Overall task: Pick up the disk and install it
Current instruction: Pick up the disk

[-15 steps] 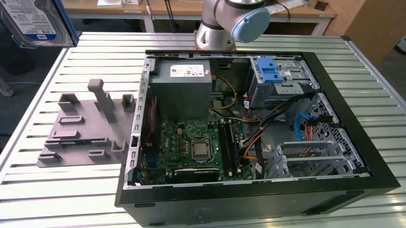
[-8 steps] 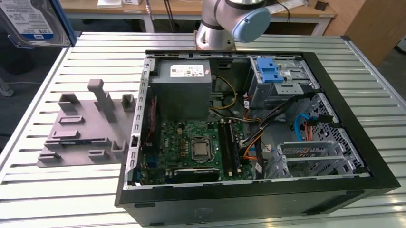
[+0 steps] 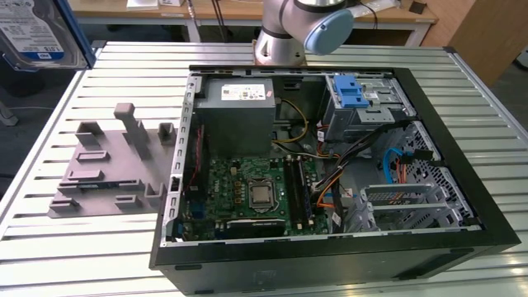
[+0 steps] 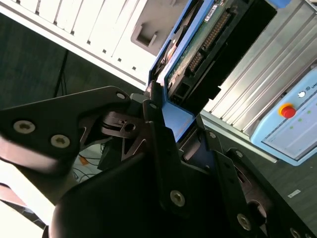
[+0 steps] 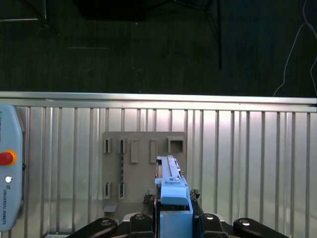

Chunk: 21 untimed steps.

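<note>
1. Up in the exterior view's top-left corner hangs the disk (image 3: 33, 31), a flat silver-metal hard drive w/ a blue-and-white label and blue plastic side rails. It's off the table and well apart from the case.
2. The black two-finger gripper (image 4: 176, 111) is clamped on the disk. In both wrist views its fingers press the blue rails from either side, w/ the drive sticking out past the tips.
3. 2nd wrist view shows the disk's (image 4: 208, 34) underside: green circuit board and a black connector edge.
4. First wrist view has the disk (image 5: 171, 188) edge-on between the gripper's (image 5: 171, 201) fingers. Beyond it a grey plastic holder plate w/ slots (image 5: 138, 168) lies flat on the ribbed silver metal table (image 5: 247, 148).
5. Same holder plate (image 3: 107, 167) in the exterior view sits on the table (image 3: 83, 247), just beside the open black PC tower case (image 3: 330, 266) lying on its side.
6. Inside the case: grey power-supply box (image 3: 239, 117), green motherboard (image 3: 247, 192), and a grey metal drive cage w/ blue plastic latch (image 3: 355, 99) at the far corner.
7. A light-blue control tablet w/ a red button (image 4: 292, 124) rests at the table edge.
</note>
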### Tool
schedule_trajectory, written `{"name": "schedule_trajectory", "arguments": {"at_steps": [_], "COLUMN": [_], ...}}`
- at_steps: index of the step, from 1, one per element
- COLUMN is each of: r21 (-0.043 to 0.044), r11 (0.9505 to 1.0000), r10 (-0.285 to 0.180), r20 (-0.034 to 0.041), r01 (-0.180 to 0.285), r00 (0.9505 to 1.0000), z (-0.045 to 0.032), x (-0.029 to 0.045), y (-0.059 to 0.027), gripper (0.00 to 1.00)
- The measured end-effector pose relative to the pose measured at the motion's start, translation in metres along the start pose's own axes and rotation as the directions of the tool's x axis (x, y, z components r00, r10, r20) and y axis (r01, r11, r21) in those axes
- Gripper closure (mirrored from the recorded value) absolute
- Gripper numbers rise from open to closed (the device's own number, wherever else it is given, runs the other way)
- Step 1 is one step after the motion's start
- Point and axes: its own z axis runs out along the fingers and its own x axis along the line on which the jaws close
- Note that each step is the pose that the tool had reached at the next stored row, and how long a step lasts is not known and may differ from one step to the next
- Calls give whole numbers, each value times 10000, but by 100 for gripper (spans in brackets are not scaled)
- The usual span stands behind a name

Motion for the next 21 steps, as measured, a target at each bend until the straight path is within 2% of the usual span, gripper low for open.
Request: {"name": "schedule_trajectory", "arguments": {"at_steps": [3, 8, 18, 21], "r21": [0, -1, 1, -1], "r11": [10000, 10000, 10000, 10000], "r10": [-1, 0, 1, 0], "r20": [0, -1, 1, -1], "r01": [1, 0, -1, 0], "r00": [10000, 10000, 10000, 10000], "z": [-1, -4, -5, -6], "x": [84, 176, 236, 276], "y": [0, -10, -193, -233], "gripper": [64, 64, 64, 64]}}
